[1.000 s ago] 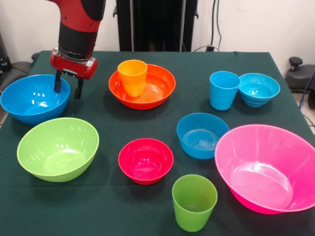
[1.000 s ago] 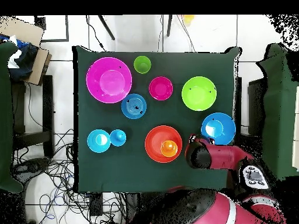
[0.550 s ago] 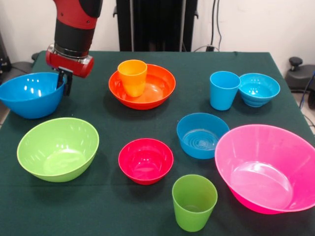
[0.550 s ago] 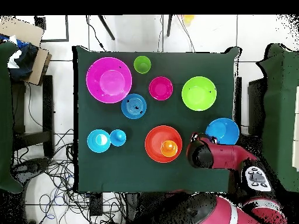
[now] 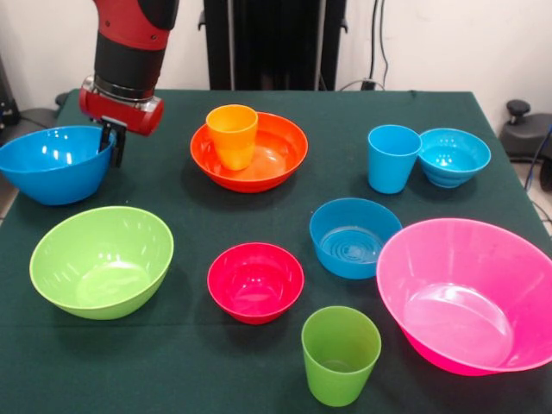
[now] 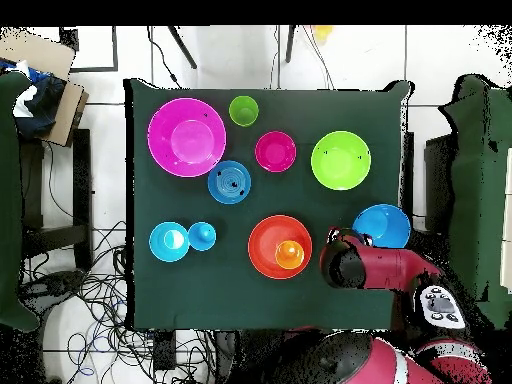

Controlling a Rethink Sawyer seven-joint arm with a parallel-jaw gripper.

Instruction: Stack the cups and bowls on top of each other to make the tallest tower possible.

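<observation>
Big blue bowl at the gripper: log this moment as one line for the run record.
gripper: shut on big blue bowl rim | bowl: lifted, tilted, at table edge | orange cup: in orange bowl | stack: not started

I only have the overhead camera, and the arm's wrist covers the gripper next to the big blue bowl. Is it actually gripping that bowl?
Observer: Yes. In the front view the gripper is clamped on the rim of the large blue bowl, on the side facing the orange bowl.
Operator: Is the bowl sitting flat?
Observer: It seems not. Its rim looks slightly higher at the gripped side, though I cannot tell if the base clears the cloth.
Operator: And the orange cup, how does it stand?
Observer: The orange cup stands upright, mouth up, inside the orange bowl, with its rim well above the bowl's.
</observation>
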